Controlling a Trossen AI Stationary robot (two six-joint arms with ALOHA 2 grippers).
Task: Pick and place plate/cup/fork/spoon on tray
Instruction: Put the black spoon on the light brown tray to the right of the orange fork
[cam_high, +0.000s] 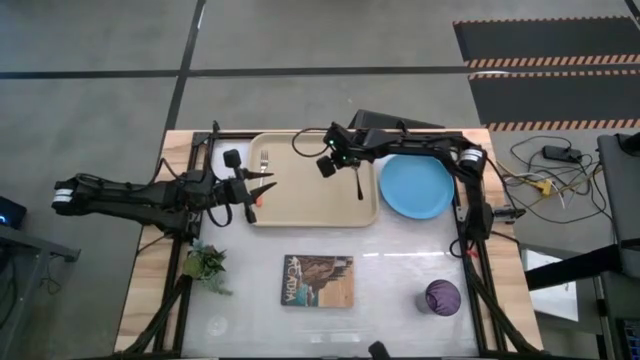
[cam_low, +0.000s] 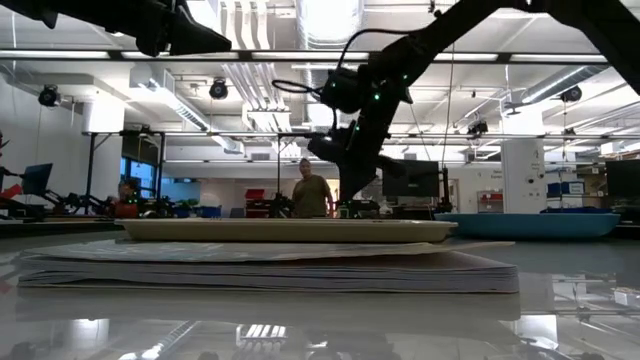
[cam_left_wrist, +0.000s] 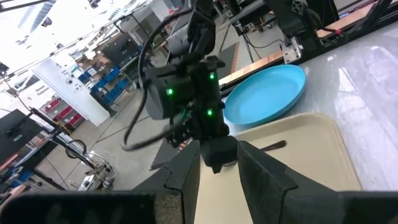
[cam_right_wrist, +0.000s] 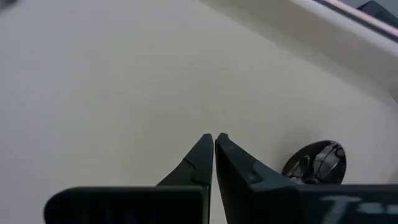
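Two utensils already lie on the tray: the spoon near its right edge, lying lengthwise front to back, and the fork at its far left corner. An orange-red tip shows at the tray's left rim just beside the left pincer; whether it belongs to the fork cannot be told from above. The plate rests on the bench just right of the tray, its rim near the tray's rim. The cup stands upright near the front right corner of the bench, well apart from the tray.

Right pincer: positioned over the right part of the tray, at the far end of the spoon. In the right wrist view the right pincer has its fingertips pressed together and empty, with the spoon bowl just beside them on the tray floor.

Left pincer: positioned over the tray's left edge, fingers spread narrowly, holding nothing visible.

A picture-covered book lies in front of the tray. A small green plant sits near the bench's left side.
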